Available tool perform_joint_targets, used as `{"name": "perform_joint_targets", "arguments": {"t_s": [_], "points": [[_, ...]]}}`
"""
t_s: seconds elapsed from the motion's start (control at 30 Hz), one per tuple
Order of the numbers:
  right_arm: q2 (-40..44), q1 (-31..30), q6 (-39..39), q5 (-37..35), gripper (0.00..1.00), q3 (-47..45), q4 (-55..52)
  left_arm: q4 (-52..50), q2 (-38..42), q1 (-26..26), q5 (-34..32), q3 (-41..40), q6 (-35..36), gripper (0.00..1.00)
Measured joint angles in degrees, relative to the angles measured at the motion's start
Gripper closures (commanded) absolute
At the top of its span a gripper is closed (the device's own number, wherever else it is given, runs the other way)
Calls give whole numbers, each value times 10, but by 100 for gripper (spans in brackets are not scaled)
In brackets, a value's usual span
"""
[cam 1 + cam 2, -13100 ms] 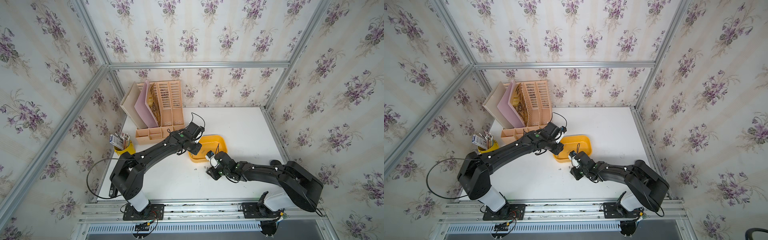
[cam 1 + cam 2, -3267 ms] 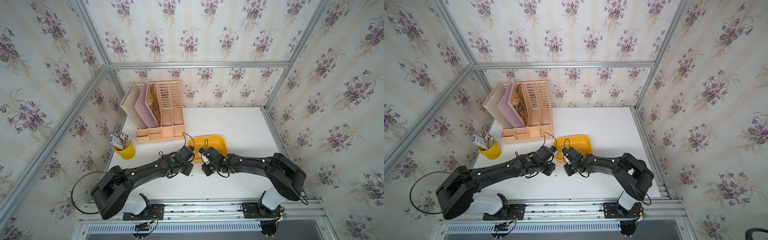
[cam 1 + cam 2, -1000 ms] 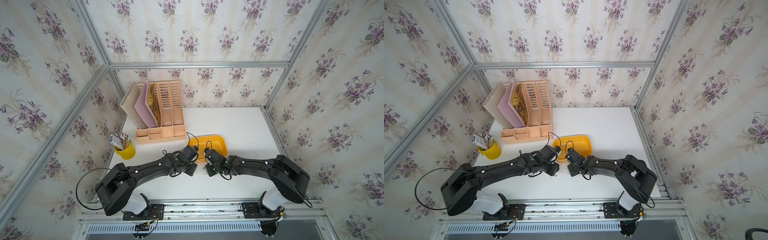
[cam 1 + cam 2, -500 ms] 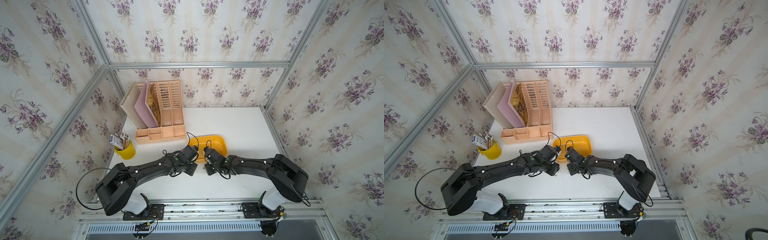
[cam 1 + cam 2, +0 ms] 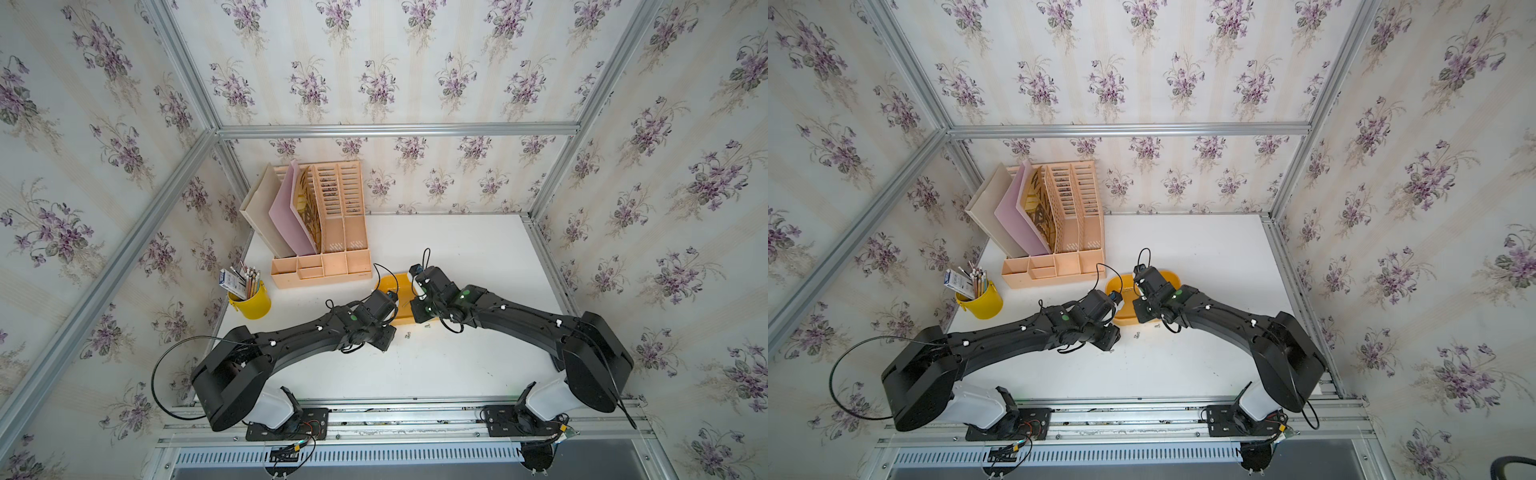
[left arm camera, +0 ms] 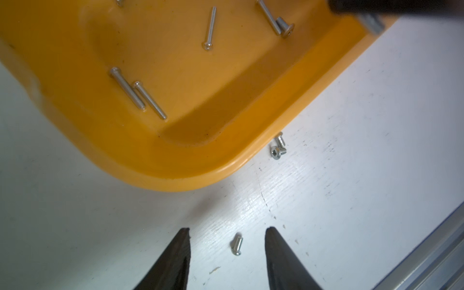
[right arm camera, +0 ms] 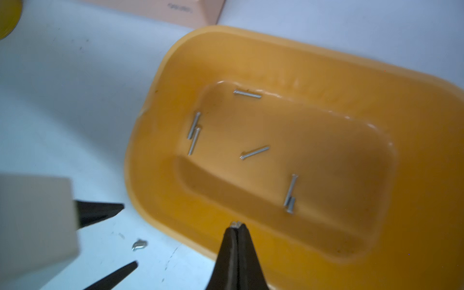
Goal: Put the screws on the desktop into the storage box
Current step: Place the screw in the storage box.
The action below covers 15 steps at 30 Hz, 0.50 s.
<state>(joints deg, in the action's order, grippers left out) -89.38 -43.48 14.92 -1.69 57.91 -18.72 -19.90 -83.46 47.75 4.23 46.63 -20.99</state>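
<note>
R claw (image 7: 235,226) pinched shut on tiny screw (image 7: 234,222) above storage box (image 7: 301,50) wall: I move inboard before release. L claw (image 6: 227,229) apart, straddling loose screw (image 6: 236,244): I lower, then close.

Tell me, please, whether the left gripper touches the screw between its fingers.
Apart: the left wrist view shows the screw between the left gripper's fingers, clear of both.

The storage box (image 6: 190,165) is smooth orange-yellow plastic with a soft sheen. The screws (image 6: 127,88) are bare silvery metal, and their threads catch the light. The bench (image 6: 351,190) is white and faintly glossy, finely grained, with scuffs and dark specks. The left pincer (image 6: 227,229) is matt black.
</note>
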Motion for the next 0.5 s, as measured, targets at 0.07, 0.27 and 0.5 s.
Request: {"name": "perform_joint_targets", "arguments": {"t_s": [0.07, 0.27, 0.5], "points": [[-21, 28, -11, 11, 98, 12, 5, 7, -5, 2, 1, 0, -3, 47], [-83, 48, -36, 40, 87, 30, 14, 18, -33, 21, 6, 7, -10, 46], [-87, 54, -49, 44, 77, 28, 26, 35, -70, 43, 6, 23, -17, 46]]}}
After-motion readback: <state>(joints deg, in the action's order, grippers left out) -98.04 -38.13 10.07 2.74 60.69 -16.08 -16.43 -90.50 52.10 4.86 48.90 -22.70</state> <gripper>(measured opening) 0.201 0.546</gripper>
